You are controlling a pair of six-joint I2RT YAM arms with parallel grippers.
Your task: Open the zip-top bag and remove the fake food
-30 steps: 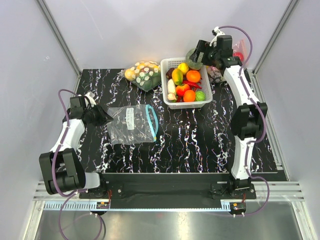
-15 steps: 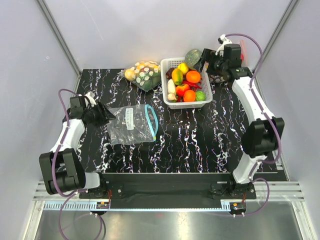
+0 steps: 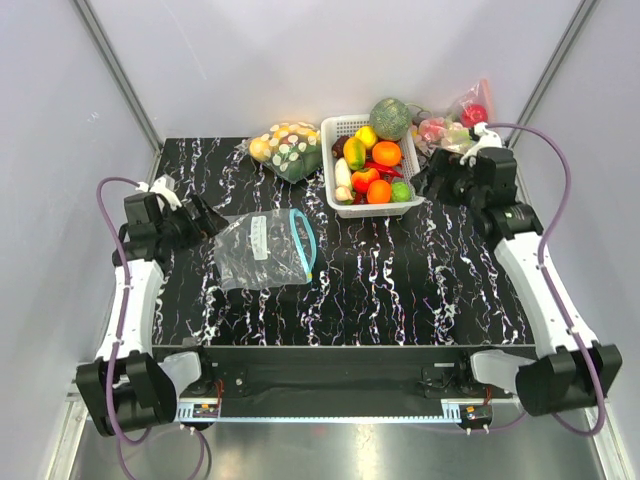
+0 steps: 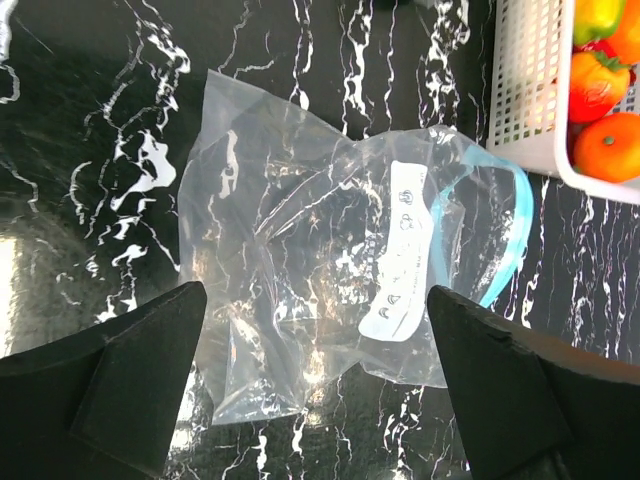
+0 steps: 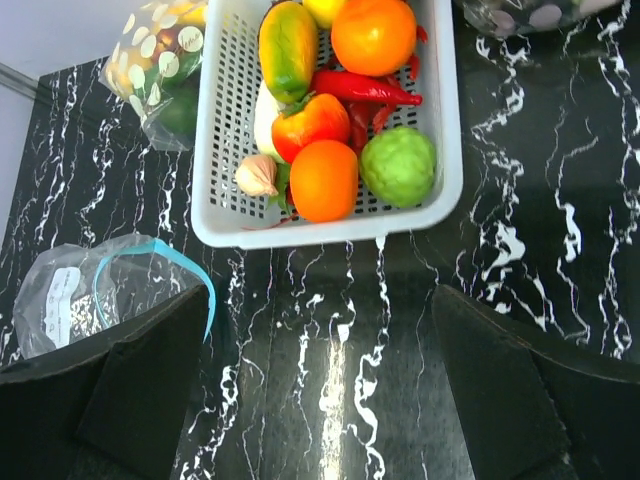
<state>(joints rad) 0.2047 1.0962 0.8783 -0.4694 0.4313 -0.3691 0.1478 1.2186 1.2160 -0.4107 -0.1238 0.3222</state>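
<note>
1. Left tool [image 3: 203,217]: fingers apart, just beside the empty zip-top bag [image 3: 262,250] lying on the tabletop [image 3: 400,290].
2. Right tool [image 3: 437,183]: fingers apart, near the basket [image 3: 370,210] holding the fake food [image 3: 385,153].

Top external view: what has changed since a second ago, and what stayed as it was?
The right gripper left the dark green ball on the basket's far corner and drew back to the basket's right. The left gripper opened and backed away from the zip-top bag's left edge. Bag and basket stayed put.
</note>
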